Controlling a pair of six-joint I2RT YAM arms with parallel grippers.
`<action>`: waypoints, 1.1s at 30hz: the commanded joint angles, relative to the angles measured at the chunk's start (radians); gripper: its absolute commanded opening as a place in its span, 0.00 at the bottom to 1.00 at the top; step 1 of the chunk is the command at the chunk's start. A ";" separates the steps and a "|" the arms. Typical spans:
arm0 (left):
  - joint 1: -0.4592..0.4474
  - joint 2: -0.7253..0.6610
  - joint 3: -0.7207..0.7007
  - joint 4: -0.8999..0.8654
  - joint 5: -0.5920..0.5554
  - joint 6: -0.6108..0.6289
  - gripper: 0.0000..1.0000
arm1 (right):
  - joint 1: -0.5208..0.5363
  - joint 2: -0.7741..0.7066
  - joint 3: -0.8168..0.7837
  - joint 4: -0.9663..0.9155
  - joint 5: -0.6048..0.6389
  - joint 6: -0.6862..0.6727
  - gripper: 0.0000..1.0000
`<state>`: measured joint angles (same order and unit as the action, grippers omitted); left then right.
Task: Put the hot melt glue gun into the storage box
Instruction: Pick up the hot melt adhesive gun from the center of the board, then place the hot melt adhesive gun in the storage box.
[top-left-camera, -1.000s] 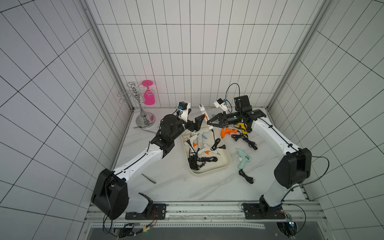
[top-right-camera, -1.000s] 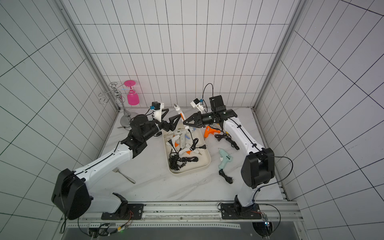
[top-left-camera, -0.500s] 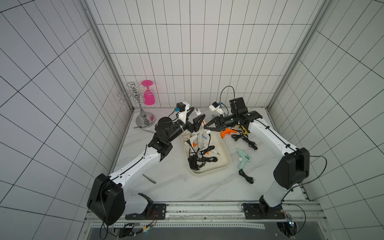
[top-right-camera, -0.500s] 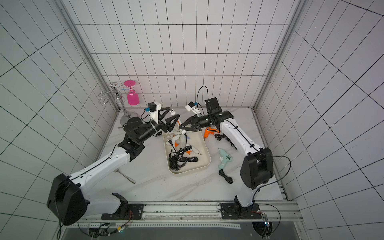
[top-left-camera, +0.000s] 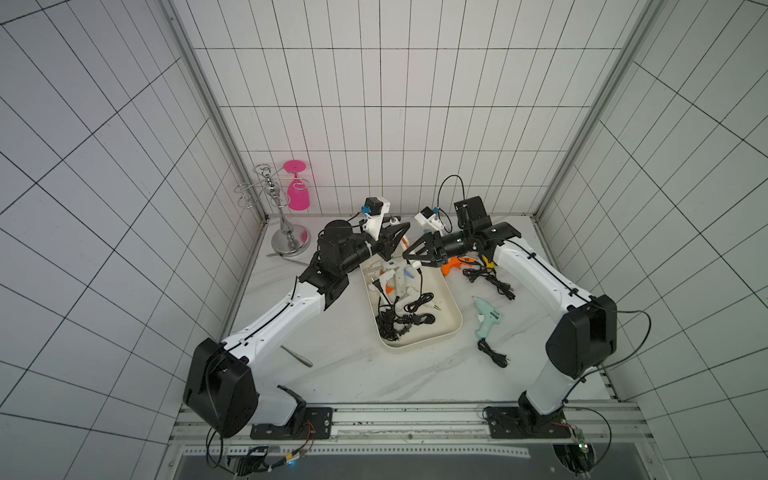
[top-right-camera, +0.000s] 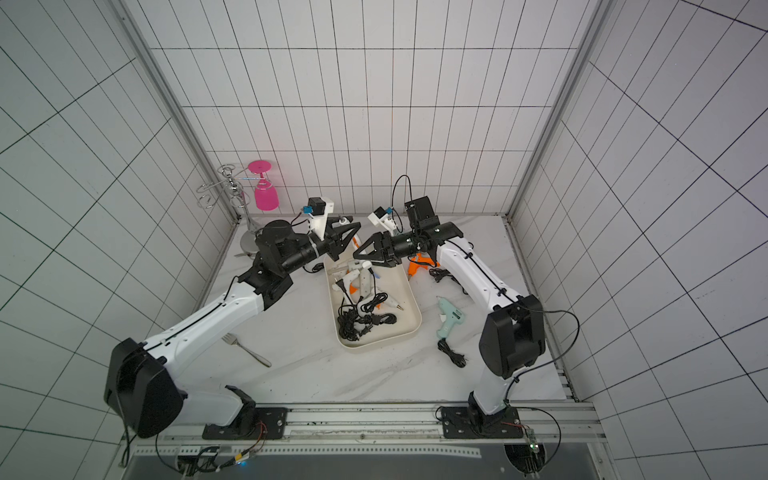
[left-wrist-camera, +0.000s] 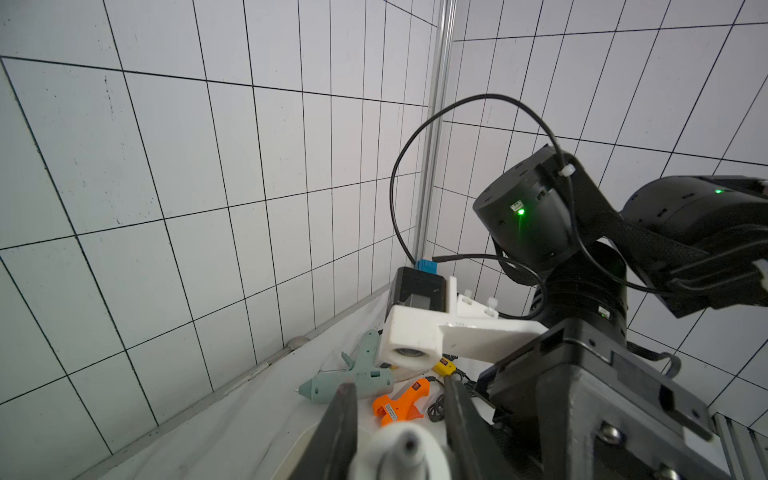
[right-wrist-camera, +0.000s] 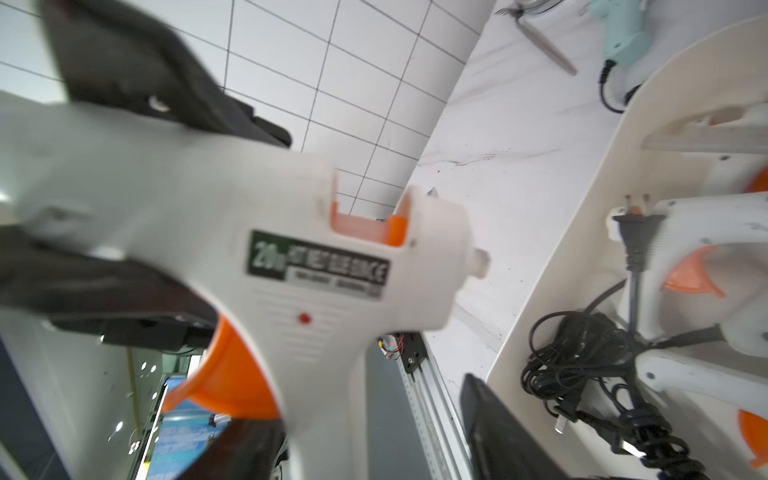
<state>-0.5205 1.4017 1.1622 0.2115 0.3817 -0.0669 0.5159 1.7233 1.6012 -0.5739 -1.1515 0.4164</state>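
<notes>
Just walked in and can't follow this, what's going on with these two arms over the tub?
The left claw grips a white glue gun above the far end of the storage box, while the right claw stands open beside it, so it looks like a handover. Several guns lie in the box; a teal gun sits outside.

white-orange glue gun (right-wrist-camera: 316, 266) aloft near cream storage box (top-left-camera: 444, 322) far end
</notes>
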 joint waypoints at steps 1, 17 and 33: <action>-0.004 0.041 0.109 -0.168 0.015 0.052 0.00 | -0.069 -0.056 -0.037 0.034 0.277 0.070 0.99; 0.016 0.022 0.236 -0.750 -0.214 0.064 0.00 | -0.123 -0.418 -0.434 -0.015 0.715 0.031 0.99; -0.076 0.476 0.499 -1.117 -0.478 0.174 0.00 | -0.128 -0.365 -0.462 -0.051 0.848 -0.001 0.99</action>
<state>-0.5980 1.8004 1.5764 -0.8082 0.0074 0.0799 0.3985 1.3468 1.1461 -0.6029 -0.3733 0.4343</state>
